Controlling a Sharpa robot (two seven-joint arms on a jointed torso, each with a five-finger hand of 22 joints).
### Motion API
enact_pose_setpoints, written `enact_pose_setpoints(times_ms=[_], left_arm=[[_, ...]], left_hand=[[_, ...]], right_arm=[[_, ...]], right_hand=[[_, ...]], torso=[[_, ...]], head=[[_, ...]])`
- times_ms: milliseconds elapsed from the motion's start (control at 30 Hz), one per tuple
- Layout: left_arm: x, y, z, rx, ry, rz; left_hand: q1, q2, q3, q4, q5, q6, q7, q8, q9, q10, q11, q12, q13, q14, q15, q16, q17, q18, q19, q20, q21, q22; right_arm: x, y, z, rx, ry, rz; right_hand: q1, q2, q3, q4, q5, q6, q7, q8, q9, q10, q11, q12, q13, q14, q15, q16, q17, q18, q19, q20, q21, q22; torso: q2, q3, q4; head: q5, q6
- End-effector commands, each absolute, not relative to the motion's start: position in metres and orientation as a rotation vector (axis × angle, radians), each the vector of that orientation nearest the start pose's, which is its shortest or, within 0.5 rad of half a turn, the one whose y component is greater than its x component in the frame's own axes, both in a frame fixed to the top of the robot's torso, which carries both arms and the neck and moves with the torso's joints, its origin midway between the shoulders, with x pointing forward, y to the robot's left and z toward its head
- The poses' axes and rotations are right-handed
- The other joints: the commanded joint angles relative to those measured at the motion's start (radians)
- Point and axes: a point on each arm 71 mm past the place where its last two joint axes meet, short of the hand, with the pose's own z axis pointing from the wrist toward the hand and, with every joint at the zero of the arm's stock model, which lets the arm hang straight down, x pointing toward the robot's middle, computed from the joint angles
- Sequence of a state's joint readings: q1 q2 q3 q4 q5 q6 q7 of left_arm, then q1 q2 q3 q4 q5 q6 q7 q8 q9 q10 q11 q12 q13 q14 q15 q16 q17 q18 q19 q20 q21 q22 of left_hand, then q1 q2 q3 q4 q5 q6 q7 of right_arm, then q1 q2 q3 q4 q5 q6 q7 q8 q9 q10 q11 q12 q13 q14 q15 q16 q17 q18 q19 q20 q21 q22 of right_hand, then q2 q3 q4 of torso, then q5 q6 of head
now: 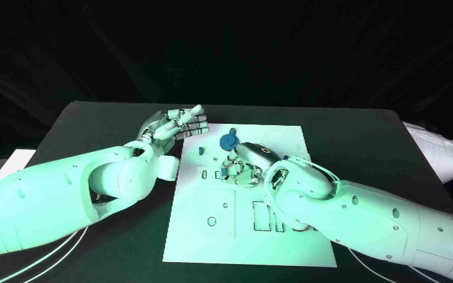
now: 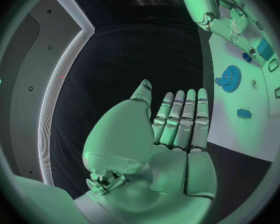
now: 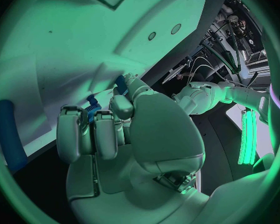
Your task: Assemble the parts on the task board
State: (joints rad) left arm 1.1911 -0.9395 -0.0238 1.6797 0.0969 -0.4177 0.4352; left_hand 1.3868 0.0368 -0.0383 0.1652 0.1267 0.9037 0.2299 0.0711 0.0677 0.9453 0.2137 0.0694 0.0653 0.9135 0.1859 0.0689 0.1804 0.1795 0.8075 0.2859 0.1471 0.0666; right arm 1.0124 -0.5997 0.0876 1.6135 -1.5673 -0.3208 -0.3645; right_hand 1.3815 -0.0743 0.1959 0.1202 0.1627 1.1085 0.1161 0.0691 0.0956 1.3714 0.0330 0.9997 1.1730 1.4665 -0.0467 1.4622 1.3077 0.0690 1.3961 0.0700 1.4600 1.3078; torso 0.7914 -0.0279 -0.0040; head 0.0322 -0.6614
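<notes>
A: Where are we on the task board (image 1: 283,230)?

B: My right hand (image 1: 243,168) is low over the board, mid-frame in the head view, fingers curled round a small blue part (image 3: 92,104); wrist cam shows it pinched at the fingertips. Left hand (image 1: 177,124) hovers off the board's upper-left corner, flat, fingers straight and side by side, holding nothing.

A: Tips for the seating?

B: I'd go slow, keep the part square to its slot, press straight down, and not let go till it sits flush. I can't see the slot under the hand, so I'd trust the wrist cam.

A: Count?

B: 1 board, 2 hands, 1 blue gear (image 1: 228,141) just above the right hand. Left wrist cam shows abt 3 more small blue parts (image 2: 244,113). Exact total unclear.
</notes>
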Motion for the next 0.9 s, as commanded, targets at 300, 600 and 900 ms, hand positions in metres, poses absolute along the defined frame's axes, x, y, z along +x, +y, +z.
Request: enact_pose_setpoints(times_ms=[300,600,900], left_arm=[[0.4624,0.217,-0.1642,-1.22,1.325,-1.57],[0.4624,0.2172,-0.1643,-1.221,1.327,-1.57],[0.4624,0.2175,-0.1644,-1.222,1.329,-1.57]], left_hand=[[0.005,0.008,0.002,-0.008,-0.002,-0.002,0.028,0.002,0.002,0.0,-0.002,0.003,0.001,0.001,-0.004,0.0,-0.004,-0.001,-0.005,0.0,-0.005,0.002],[0.005,0.008,0.002,-0.008,-0.002,-0.002,0.028,0.002,0.002,0.0,-0.002,0.003,0.001,0.001,-0.004,0.0,-0.004,-0.001,-0.005,0.0,-0.005,0.002],[0.005,0.008,0.002,-0.008,-0.002,-0.002,0.028,0.002,0.002,0.0,-0.002,0.003,0.001,0.001,-0.004,0.0,-0.004,-0.001,-0.005,0.0,-0.005,0.002]], right_arm=[[0.4381,-0.0709,-0.2125,-0.085,1.725,0.713],[0.4368,-0.0692,-0.211,-0.085,1.71,0.726],[0.4344,-0.0685,-0.2087,-0.074,1.687,0.747]], right_hand=[[-0.016,-0.034,-0.019,0.007,0.011,-0.046,0.011,-0.009,-0.011,-0.018,0.005,-0.032,-0.02,0.061,0.014,-0.012,0.046,-0.009,-0.016,0.008,-0.011,-0.002],[-0.02,-0.044,-0.026,0.009,0.011,-0.062,0.014,-0.008,-0.014,-0.024,0.008,-0.042,-0.026,0.06,0.017,-0.014,0.042,-0.009,-0.016,0.011,-0.013,-0.003],[-0.074,-0.077,-0.098,0.051,0.035,-0.087,0.016,-0.005,-0.015,-0.026,0.012,-0.048,-0.033,0.06,0.021,-0.018,0.04,-0.008,-0.016,0.016,-0.015,-0.003]], torso=[[0.0,-0.0009,0.0008],[0.0,-0.0006,0.0005],[0.0,-0.0006,0.0005]], head=[[-0.003,0.0],[-0.004,0.001],[-0.005,0.002]])
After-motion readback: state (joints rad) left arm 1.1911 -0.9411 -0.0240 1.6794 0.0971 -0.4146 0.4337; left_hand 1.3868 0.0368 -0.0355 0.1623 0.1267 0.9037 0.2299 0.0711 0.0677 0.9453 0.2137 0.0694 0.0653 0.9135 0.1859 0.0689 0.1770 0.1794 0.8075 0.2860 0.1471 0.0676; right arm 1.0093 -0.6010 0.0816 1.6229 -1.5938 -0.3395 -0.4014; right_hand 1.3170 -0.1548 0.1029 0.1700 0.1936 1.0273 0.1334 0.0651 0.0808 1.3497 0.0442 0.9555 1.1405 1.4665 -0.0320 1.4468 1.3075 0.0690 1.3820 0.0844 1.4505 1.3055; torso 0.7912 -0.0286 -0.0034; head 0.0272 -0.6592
